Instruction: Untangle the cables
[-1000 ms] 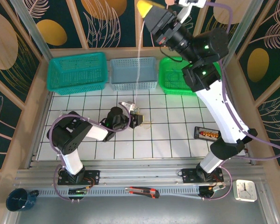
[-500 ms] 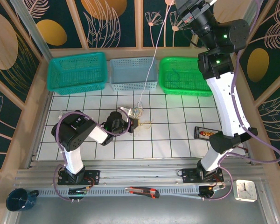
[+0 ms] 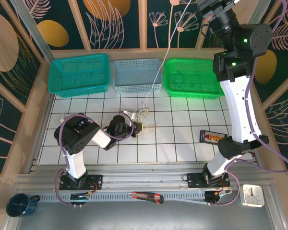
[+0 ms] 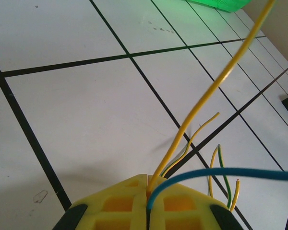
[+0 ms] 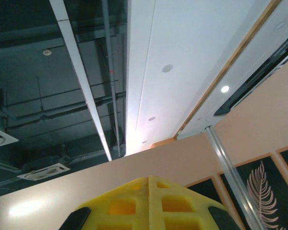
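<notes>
While left pincer clamps the cables, right pincer, clenched, apparently tensions one strand overhead; next: pull it clear.

The left arm, at seven o'clock of the overhead view, and the right arm, at three o'clock, have white link shells, black joint housings and black bases. Thin purple cables run along both. Green lights glow on the right arm's upper joints. The left gripper and right gripper have yellow waffle-moulded fingers, black at the outer edges.
</notes>
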You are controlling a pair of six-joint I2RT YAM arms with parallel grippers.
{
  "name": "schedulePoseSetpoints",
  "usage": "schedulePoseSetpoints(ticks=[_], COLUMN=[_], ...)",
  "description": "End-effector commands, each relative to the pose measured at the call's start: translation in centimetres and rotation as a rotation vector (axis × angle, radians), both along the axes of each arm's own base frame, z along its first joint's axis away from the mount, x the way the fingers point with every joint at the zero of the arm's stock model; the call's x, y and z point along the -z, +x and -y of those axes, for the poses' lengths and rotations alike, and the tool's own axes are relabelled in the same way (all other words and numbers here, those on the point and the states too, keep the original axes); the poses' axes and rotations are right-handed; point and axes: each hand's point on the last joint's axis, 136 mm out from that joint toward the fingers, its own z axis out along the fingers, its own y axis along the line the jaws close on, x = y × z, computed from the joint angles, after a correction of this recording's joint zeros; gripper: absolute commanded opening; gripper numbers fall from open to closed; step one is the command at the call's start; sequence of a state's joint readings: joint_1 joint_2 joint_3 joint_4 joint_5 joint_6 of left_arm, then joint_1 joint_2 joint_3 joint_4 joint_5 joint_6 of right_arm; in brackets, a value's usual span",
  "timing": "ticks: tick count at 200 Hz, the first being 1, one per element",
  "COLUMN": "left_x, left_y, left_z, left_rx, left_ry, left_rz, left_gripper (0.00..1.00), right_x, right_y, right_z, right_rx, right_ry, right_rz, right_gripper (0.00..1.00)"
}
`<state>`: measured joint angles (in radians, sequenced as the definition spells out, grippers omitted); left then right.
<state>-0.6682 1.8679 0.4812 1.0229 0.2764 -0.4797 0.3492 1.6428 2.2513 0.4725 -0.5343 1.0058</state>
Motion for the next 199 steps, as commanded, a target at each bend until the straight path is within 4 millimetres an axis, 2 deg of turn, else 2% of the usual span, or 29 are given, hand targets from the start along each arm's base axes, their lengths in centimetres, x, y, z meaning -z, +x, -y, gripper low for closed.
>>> schedulePoseSetpoints(ticks=[1, 34, 62, 71, 73, 90, 127, 155, 199], left_x=[-0.7, -3.0, -5.3, -5.3, -6.4, -8.0, -10.7, -11.3, -11.1], left_y=[-0.1, 0.1, 0.1, 0.0, 0.0, 0.0, 0.2, 0.8, 2.3], left_z=[0.2, 0.5, 0.7, 0.7, 0.8, 0.9, 1.3, 1.6, 1.5], left_rx=[0.001, 0.011, 0.024, 0.028, 0.03, 0.038, 0.057, 0.053, -0.001], left_ry=[-0.022, -0.06, -0.085, -0.08, -0.096, -0.114, -0.138, -0.133, -0.108], left_rz=[0.014, 0.046, 0.083, 0.081, 0.105, 0.134, 0.183, 0.2, 0.218], left_gripper=[0.01, 0.36, 0.54, 0.59, 0.6, 0.7, 0.82, 0.83, 0.81], right_x=[1.0, 3.7, 5.9, 6.4, 6.5, 7.3, 8.4, 8.6, 8.3], right_y=[-0.8, -0.6, -0.8, -0.8, -0.8, -0.4, -1.1, -1.5, -2.5], right_z=[-1.6, -4.9, -7.6, -8.2, -8.3, -8.7, -10.6, -11.4, -11.8], right_rx=[-0.098, -0.159, -0.2, -0.208, -0.21, -0.213, -0.253, -0.274, -0.294], right_ry=[-0.019, -0.079, -0.128, -0.138, -0.141, -0.154, -0.177, -0.185, -0.184], right_rz=[0.003, -0.036, -0.065, -0.074, -0.075, -0.09, -0.102, -0.103, -0.09], right_gripper=[0.0, 0.0, 0.0, 0.0, 0.0, 0.0, 0.0, 0.0, 0.0])
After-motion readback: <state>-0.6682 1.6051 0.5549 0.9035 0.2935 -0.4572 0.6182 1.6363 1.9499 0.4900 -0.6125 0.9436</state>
